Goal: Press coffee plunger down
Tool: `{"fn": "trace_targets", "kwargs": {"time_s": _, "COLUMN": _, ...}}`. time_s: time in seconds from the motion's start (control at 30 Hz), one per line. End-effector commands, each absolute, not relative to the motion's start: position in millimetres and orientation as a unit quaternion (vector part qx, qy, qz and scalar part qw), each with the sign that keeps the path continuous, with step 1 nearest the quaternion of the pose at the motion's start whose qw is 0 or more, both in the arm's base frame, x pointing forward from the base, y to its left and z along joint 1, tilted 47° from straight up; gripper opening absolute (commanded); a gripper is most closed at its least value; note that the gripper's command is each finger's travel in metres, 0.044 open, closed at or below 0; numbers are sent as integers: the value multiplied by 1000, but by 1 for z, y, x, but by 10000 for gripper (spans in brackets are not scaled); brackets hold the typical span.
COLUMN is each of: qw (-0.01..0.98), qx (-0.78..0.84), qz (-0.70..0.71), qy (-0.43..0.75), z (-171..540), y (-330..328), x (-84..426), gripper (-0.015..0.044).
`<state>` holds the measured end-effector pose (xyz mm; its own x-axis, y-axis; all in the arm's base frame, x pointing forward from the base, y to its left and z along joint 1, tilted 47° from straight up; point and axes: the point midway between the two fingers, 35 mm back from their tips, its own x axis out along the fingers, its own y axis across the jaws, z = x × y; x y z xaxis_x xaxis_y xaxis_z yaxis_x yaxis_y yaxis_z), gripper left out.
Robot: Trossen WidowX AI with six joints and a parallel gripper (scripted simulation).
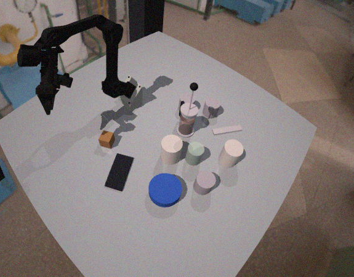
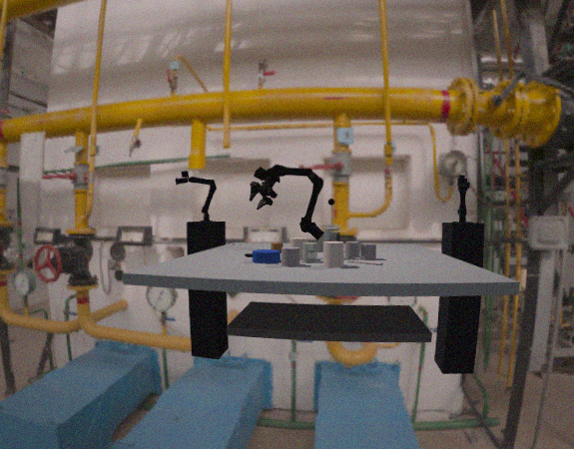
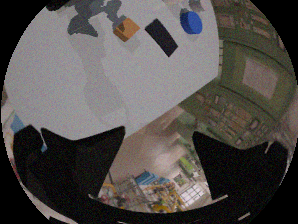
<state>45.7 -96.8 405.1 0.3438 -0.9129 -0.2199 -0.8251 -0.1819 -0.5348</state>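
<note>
Yellow pipework and blue blocks surround a pale grey tabletop (image 1: 84,197) on which the coffee press (image 1: 187,120) stands upright near the middle, its thin rod rising to a black plunger knob (image 1: 193,86) well above the lid. The gripper (image 1: 47,108) hangs high over the tabletop's far-left edge, well apart from the press, its fingers spread almost fully and holding nothing.

Probable hazards: the tall raised rod gives leverage, so any sideways contact or off-axis push at the knob would likely tip or slide the narrow press. Pale cylinders (image 1: 171,149) and a lilac cup (image 1: 212,107) crowd close around it and could be struck on approach.

Appearance: a clear glass body, dark brown liquid in the lower part, a pale round lid, with the plunger fully raised.
</note>
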Motion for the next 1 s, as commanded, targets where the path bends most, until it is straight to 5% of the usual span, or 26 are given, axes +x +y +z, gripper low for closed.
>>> {"fn": "trace_targets", "kwargs": {"time_s": 0.0, "qw": 297, "qx": -767, "qz": -74, "qy": 564, "z": 405, "y": -98, "x": 47, "gripper": 426}}
{"fn": "trace_targets", "kwargs": {"time_s": 0.57, "qw": 598, "qx": -668, "qz": -19, "qy": 442, "z": 350, "y": -150, "x": 152, "gripper": 440}}
{"fn": "trace_targets", "kwargs": {"time_s": 0.97, "qw": 723, "qx": -528, "qz": 24, "qy": 445, "z": 285, "y": -95, "x": 263, "gripper": 440}}
